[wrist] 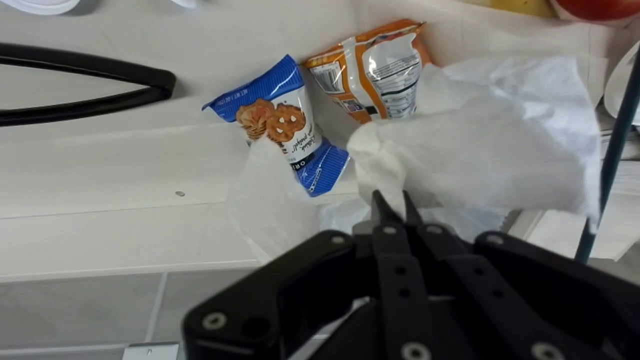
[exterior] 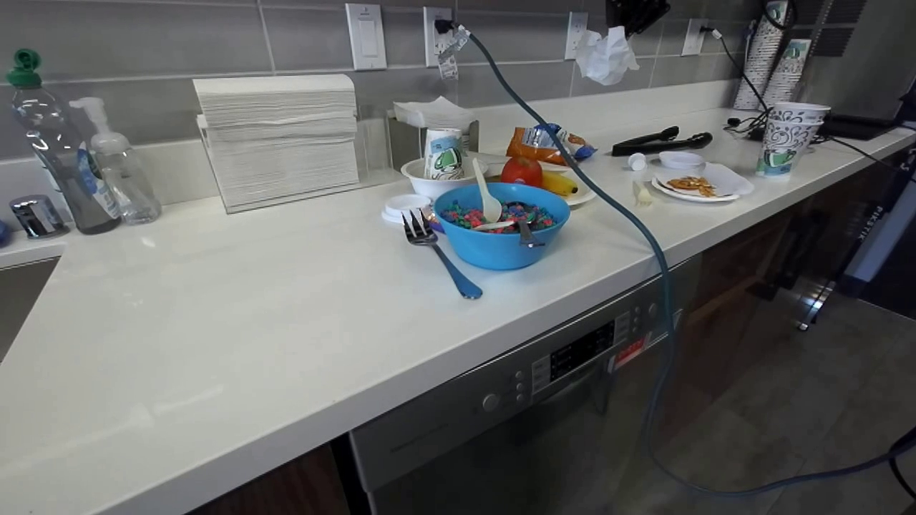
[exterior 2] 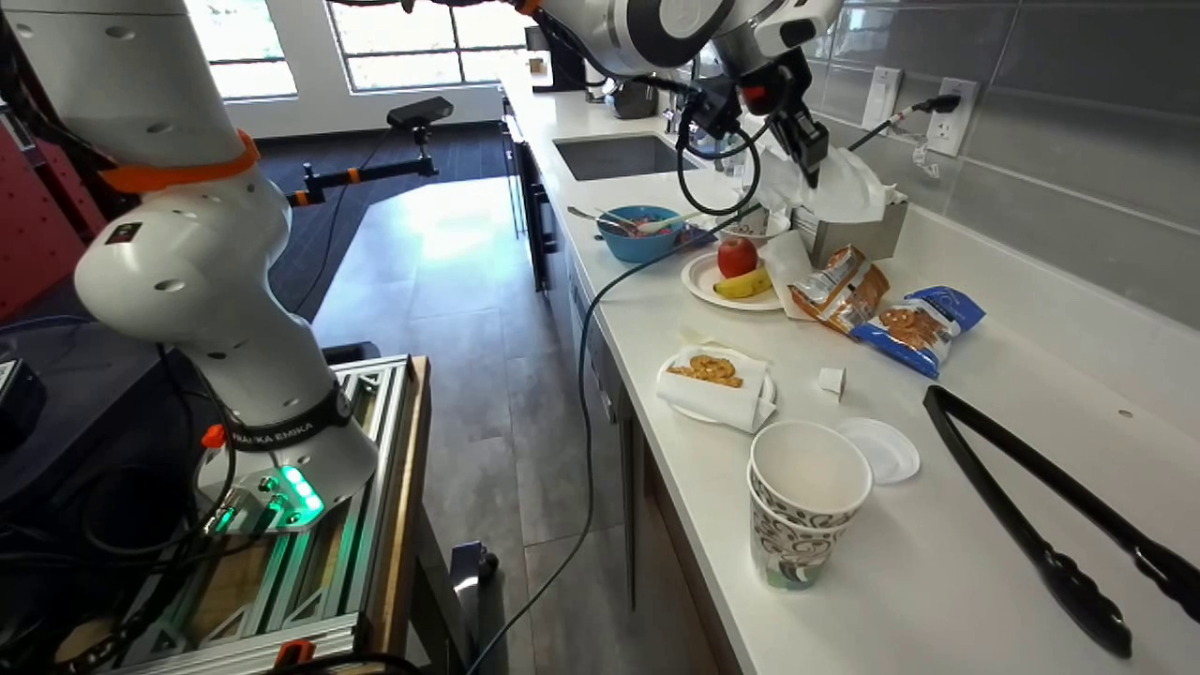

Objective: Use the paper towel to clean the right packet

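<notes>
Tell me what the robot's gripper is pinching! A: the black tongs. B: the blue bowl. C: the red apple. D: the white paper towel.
D, because in the wrist view the gripper is closed on the crumpled white paper towel, which spreads out on both sides of its tips.

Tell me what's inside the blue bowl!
The blue bowl holds red, green and blue bits, with a white spoon and other utensils in it. The bits hide its bottom.
</notes>
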Tool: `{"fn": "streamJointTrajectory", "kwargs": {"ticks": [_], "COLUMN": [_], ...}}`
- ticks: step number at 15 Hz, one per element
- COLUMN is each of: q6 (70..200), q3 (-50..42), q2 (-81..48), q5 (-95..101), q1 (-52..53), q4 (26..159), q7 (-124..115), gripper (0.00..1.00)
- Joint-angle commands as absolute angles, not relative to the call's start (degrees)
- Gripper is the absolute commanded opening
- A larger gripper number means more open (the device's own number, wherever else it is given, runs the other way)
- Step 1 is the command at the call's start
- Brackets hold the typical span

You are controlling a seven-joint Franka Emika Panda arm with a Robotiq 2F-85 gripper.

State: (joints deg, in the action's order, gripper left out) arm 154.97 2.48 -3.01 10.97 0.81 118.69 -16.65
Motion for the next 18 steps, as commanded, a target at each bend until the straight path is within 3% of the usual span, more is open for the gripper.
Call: {"fn": "streamJointTrajectory", "kwargs": {"ticks": [1, 4, 11, 18], "q6": [154.9, 156.7, 161.6, 163.3], "q3": [1.8, 1.2, -2.9, -10.8], "q2": [-3.0, -7.1, -27.3, -46.2], "q5": [10.7, 12.4, 24.0, 20.2], "q1": [1.5, 1.3, 3.1, 9.4], "q4": [118.6, 115.0, 93.3, 72.4], "q7": [-16.3, -17.3, -24.2, -26.8], "gripper": [0.02, 0.01, 0.01, 0.01]}}
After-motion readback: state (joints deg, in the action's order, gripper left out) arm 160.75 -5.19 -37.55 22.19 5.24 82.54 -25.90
